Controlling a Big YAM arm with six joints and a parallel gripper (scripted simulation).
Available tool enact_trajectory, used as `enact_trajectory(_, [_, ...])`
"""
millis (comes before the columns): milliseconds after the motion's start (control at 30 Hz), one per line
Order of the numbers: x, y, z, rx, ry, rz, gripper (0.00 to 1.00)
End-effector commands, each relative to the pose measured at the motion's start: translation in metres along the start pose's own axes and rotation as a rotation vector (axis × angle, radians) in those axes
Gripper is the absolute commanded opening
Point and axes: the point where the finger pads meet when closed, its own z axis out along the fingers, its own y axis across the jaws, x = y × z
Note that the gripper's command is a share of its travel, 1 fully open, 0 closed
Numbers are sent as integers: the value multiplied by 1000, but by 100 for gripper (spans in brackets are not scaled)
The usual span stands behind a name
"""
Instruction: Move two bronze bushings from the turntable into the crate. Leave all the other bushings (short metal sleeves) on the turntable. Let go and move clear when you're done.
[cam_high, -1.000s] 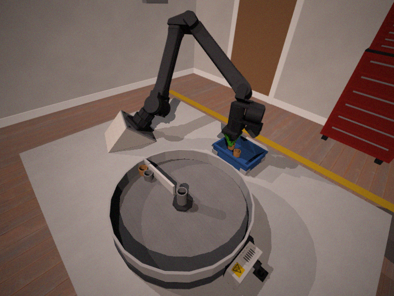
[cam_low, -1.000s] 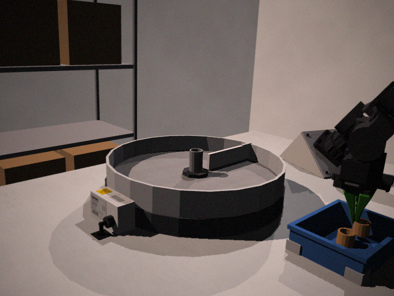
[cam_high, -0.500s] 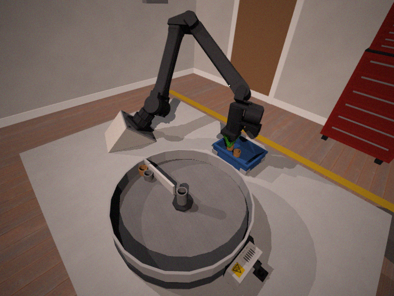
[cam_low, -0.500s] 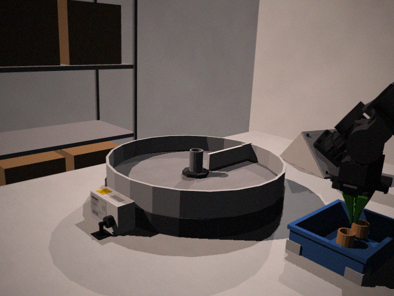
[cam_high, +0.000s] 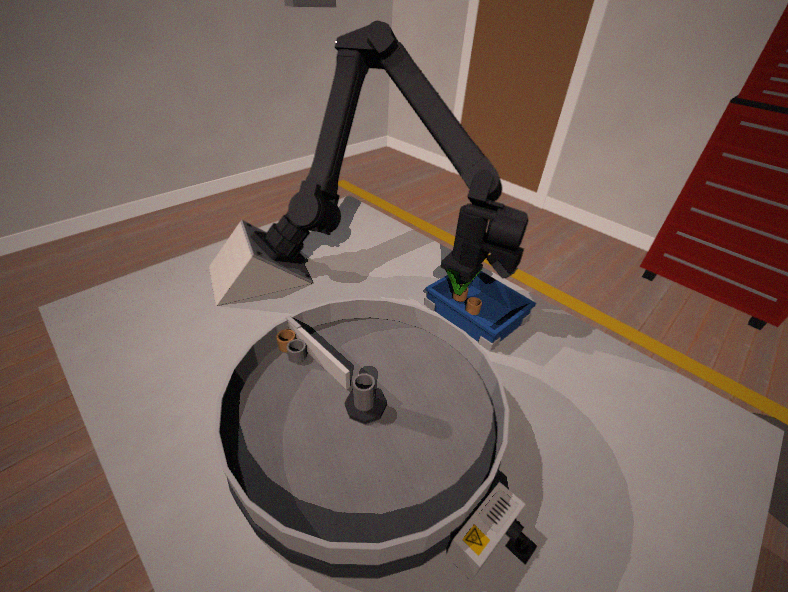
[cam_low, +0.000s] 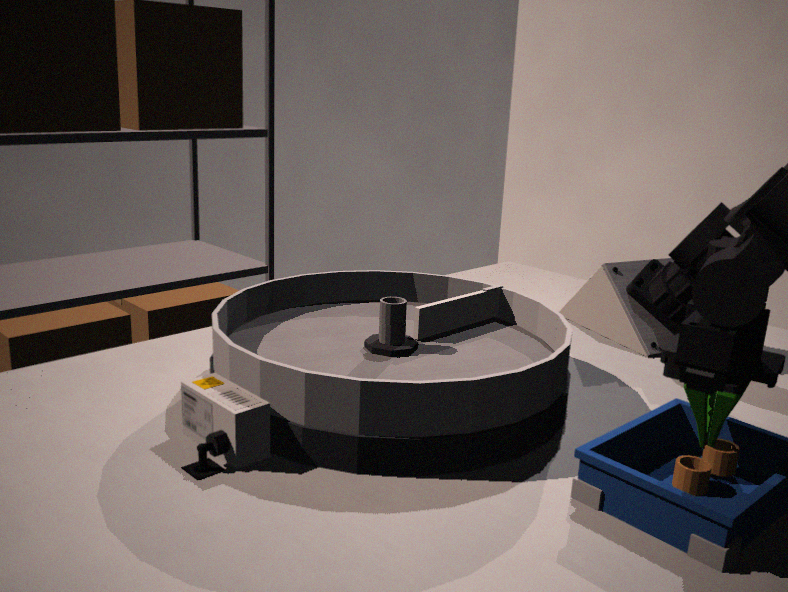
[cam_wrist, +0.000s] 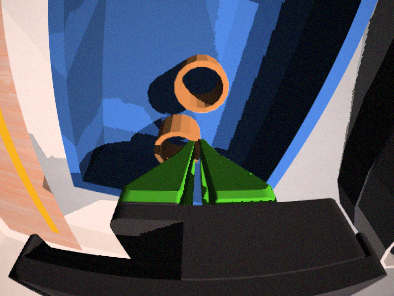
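Note:
My green-fingered gripper is inside the blue crate, shut on the wall of a bronze bushing. That bushing leans a little in the wrist view; whether it touches the crate floor I cannot tell. A second bronze bushing stands upright in the crate beside it. On the turntable, a third bronze bushing and a grey bushing stand close together at the back-left rim.
A pale bar runs inward from the turntable's rim beside those bushings. A grey post stands at its centre. A control box sits at its outside edge. The turntable wall is near the crate.

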Motion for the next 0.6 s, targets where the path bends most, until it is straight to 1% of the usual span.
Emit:
enact_trajectory(0, [0,-2,2,1,-2,10,0])
enact_trajectory(400, [0,-2,3,1,-2,10,0])
enact_trajectory(567, [1,-1,6,-1,5,8,0])
